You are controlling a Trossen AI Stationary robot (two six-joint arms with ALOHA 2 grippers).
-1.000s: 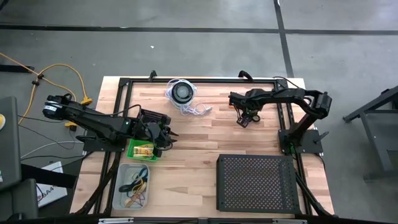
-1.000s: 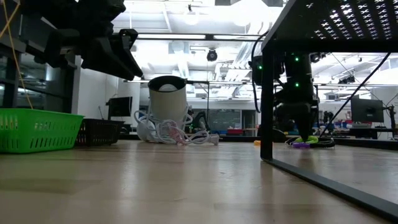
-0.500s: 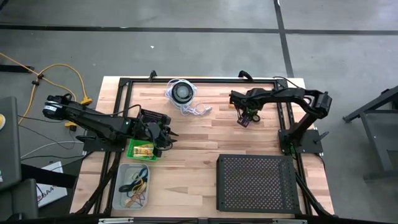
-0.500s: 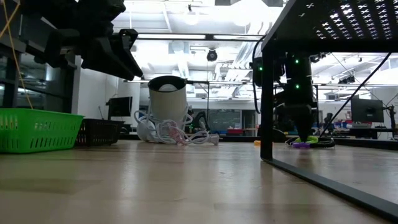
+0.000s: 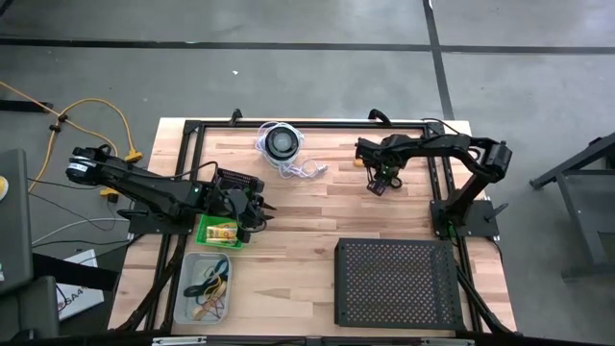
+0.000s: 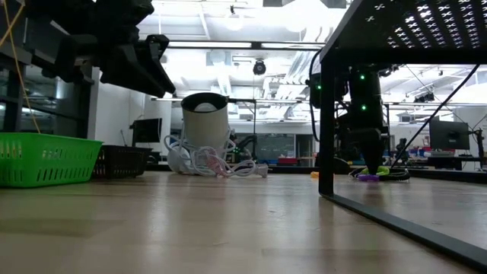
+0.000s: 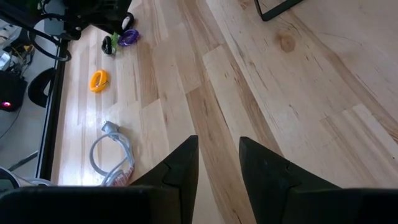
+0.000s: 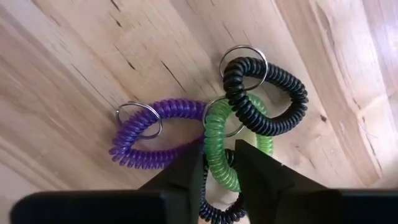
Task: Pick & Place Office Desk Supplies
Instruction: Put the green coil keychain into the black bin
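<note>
Holding yellow packets, green basket [image 5: 208, 237] — cables, clear bin [image 5: 185, 288]

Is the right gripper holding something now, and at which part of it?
The right gripper holds nothing yet; it is closing on the green coil ring at its lower loop. The left gripper holds nothing.

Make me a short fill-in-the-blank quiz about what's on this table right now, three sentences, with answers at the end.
1. The right hand has its fingers on either side of the ____ coil keyring.
2. The coil keyring lying alone on the wood, apart from the cluster, is ____.
3. The left hand hovers beside the ____ basket.

Missing words: green; orange; green
</note>
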